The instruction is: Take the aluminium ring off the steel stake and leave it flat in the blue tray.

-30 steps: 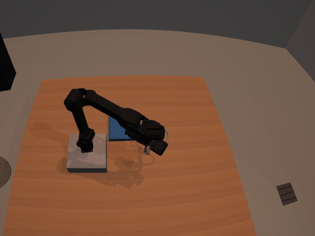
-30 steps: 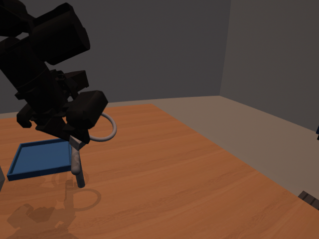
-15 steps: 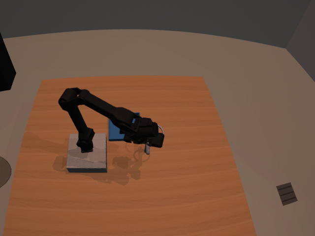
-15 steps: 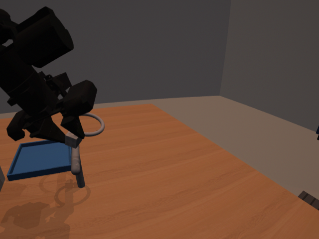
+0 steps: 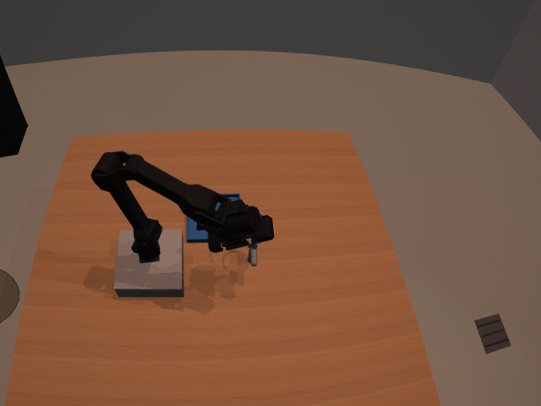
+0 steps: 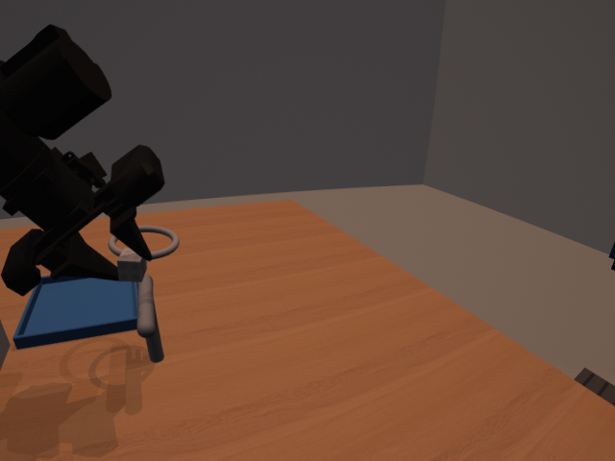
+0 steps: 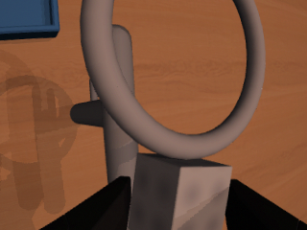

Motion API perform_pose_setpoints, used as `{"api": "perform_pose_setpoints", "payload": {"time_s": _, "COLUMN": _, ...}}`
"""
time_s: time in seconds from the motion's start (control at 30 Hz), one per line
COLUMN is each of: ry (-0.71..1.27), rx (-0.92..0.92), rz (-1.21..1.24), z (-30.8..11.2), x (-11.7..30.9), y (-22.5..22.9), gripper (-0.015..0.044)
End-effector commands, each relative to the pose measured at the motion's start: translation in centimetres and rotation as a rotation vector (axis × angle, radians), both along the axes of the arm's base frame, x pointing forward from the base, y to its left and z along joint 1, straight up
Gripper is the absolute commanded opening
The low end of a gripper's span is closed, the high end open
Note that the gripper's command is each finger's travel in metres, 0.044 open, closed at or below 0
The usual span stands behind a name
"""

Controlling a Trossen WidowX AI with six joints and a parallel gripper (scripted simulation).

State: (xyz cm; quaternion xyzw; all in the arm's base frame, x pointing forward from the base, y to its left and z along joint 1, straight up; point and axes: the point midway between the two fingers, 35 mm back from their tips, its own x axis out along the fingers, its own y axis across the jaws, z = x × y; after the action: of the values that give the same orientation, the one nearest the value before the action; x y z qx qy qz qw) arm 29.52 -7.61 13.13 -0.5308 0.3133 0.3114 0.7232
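The pincer point(image 6: 134, 268) point(image 7: 177, 188) pinches the ring's little block point(image 6: 132, 266) point(image 7: 179, 196). The ring point(image 6: 173, 250) point(image 7: 192, 146) is up in the air, off the post point(image 6: 155, 345) and outside the blue tray point(image 5: 196, 240) point(image 6: 74, 333) point(image 7: 29, 34). I can see no writing or labels on anything.

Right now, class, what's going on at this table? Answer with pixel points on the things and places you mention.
A black robot arm point(image 5: 161, 181) has its tool point(image 6: 134, 268) point(image 7: 177, 188) shut on the small block point(image 6: 132, 266) point(image 7: 179, 194) attached to a metal ring point(image 6: 171, 251) point(image 7: 192, 146). The ring is off the stake point(image 6: 155, 347) point(image 7: 122, 144) and held in the air. It is not yet in the blue tray point(image 5: 196, 241) point(image 6: 74, 334) point(image 7: 29, 34), which sits nearby on the table.
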Motion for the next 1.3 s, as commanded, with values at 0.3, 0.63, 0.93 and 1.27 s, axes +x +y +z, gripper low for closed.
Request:
{"api": "perform_pose_setpoints", "payload": {"time_s": 0.3, "ry": -0.069, "rx": -0.095, "rz": 0.121, "z": 0.1, "x": -0.4, "y": 0.7, "gripper": 0.0}}
{"api": "perform_pose_setpoints", "payload": {"time_s": 0.63, "ry": 0.013, "rx": -0.036, "rz": 0.027, "z": -0.5, "x": -0.5, "y": 1.5, "gripper": 0.0}}
{"api": "perform_pose_setpoints", "payload": {"time_s": 0.93, "ry": 0.125, "rx": 0.027, "rz": -0.114, "z": -1.4, "x": -0.6, "y": 2.5, "gripper": 0.0}}
{"api": "perform_pose_setpoints", "payload": {"time_s": 1.27, "ry": 0.236, "rx": 0.067, "rz": -0.284, "z": -2.1, "x": -1.0, "y": 3.6, "gripper": 0.0}}
